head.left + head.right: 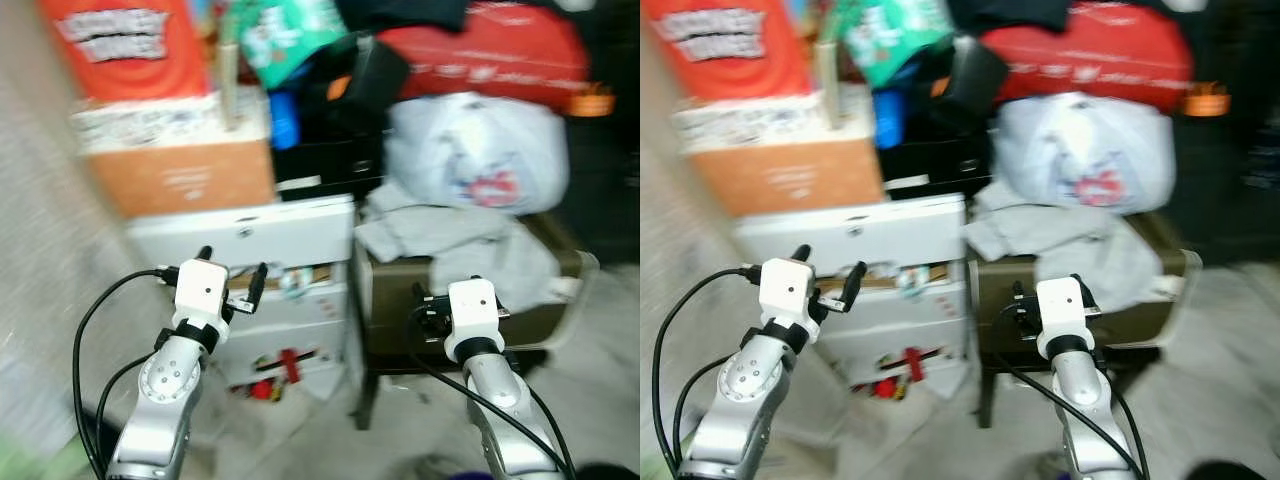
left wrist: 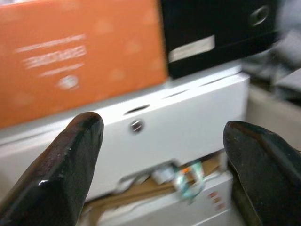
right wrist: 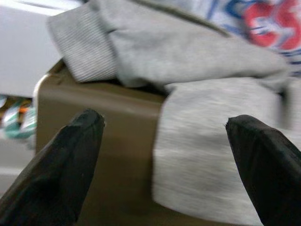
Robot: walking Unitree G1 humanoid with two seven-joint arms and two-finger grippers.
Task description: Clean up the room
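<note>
Crowding the way ahead, a white drawer unit stands just beside a brown bin draped with a grey garment. Both arms reach forward: left gripper released before the drawers, right gripper released facing the garment. Writing on the orange box is blurred

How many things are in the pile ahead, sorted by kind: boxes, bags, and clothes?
Boxes: 2, the orange box and the black box.
Bags: at least 3, the white bag, the red bag and the green bag.
Clothes: 1, the grey sweatshirt draped over the brown bin.
Total: at least 6.
</note>
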